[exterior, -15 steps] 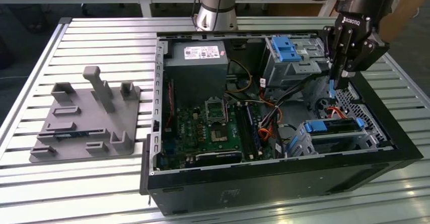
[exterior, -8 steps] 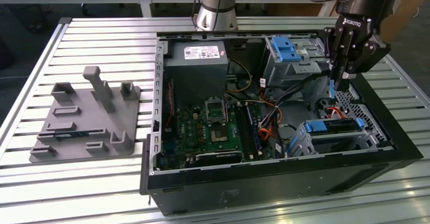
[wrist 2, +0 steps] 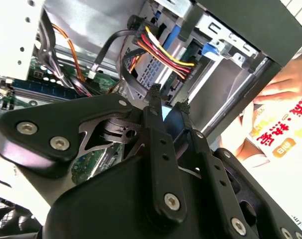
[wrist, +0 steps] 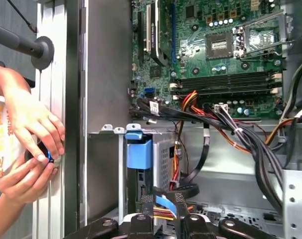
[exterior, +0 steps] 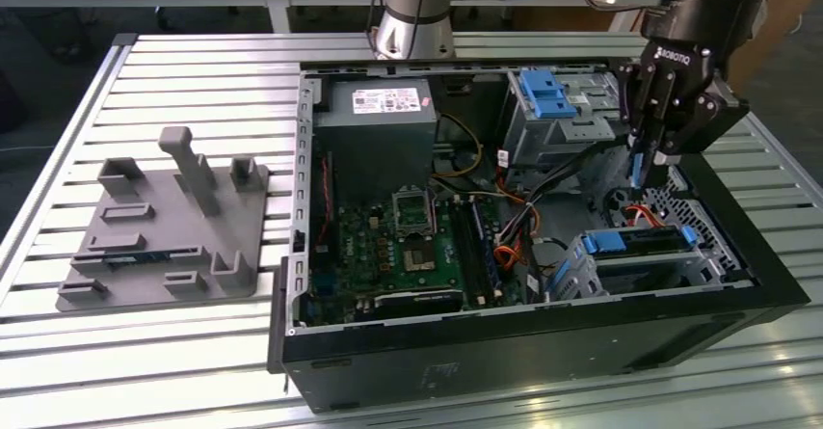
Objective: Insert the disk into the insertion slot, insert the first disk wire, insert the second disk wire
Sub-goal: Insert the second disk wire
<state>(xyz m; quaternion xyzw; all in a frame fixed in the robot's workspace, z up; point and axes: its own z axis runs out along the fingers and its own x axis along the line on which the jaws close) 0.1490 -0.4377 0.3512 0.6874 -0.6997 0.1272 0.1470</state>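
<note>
Blue disk wire plug [wrist: 164, 203] pinched in pincer [exterior: 639, 162]; looks light, plug stiff, cable limp, so hold by plug body; disk [exterior: 639, 243] sits in insertion slot [exterior: 696, 257].

My jaws stand close together, pinched on a pale blue wire [wrist 2: 166, 112] between their black fingertips [wrist 2: 153, 93]. Just beyond the tips, a bundle of red, yellow and black wires [wrist 2: 163, 52] runs to a black plug [wrist 2: 187, 69] at a grey metal cage [wrist 2: 226, 74] bearing a blue plastic piece [wrist 2: 211, 49]. An orange cable [wrist 2: 71, 52] curves above the green board [wrist 2: 21, 85]. Past the dark case wall [wrist 2: 250, 25], a person's hand [wrist 2: 290, 79] lies beside a white printed packet [wrist 2: 280, 149]
</note>
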